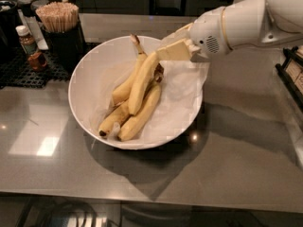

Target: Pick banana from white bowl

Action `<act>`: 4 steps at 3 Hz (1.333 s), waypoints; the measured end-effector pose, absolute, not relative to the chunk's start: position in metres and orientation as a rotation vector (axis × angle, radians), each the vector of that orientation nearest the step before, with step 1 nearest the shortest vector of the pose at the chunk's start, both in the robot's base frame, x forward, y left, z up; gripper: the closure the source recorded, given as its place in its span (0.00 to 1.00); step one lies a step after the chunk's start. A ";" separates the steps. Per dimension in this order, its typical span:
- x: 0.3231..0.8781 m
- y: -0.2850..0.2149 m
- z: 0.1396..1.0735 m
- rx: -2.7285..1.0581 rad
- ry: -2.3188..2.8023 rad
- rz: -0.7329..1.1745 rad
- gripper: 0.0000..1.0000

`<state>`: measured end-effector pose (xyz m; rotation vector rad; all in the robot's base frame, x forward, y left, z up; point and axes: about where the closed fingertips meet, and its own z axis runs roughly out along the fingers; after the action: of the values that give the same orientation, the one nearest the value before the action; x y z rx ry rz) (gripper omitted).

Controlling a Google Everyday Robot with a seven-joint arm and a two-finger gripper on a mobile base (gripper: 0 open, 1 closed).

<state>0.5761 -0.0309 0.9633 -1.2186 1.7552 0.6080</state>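
Note:
The white bowl [85, 86] is wide and shallow, lined with crinkled white paper, and sits on the grey counter. Several yellow bananas lie in it, pointing from lower left to upper right. The top banana [142, 82] lies across the others. My gripper [163, 60] reaches in from the upper right on a white arm [236, 22]. Its cream fingers [175, 50] are closed on the upper end of the top banana, over the bowl's far right part. The banana's lower end still rests on the others.
A black holder full of wooden sticks [59, 20] and a small sauce bottle [26, 41] stand on a black mat behind the bowl at the left. A dark rack [291, 72] stands at the right edge. The counter's front edge runs along the bottom.

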 end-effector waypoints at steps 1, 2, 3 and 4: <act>0.564 -0.072 0.995 -1.106 1.647 0.560 1.00; 0.542 -0.109 1.029 -1.039 1.532 0.494 1.00; 0.517 -0.134 1.059 -1.013 1.402 0.458 1.00; 0.483 -0.149 1.087 -1.036 1.227 0.461 1.00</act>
<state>0.4832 -0.1491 1.0874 -1.0361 1.2269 0.4614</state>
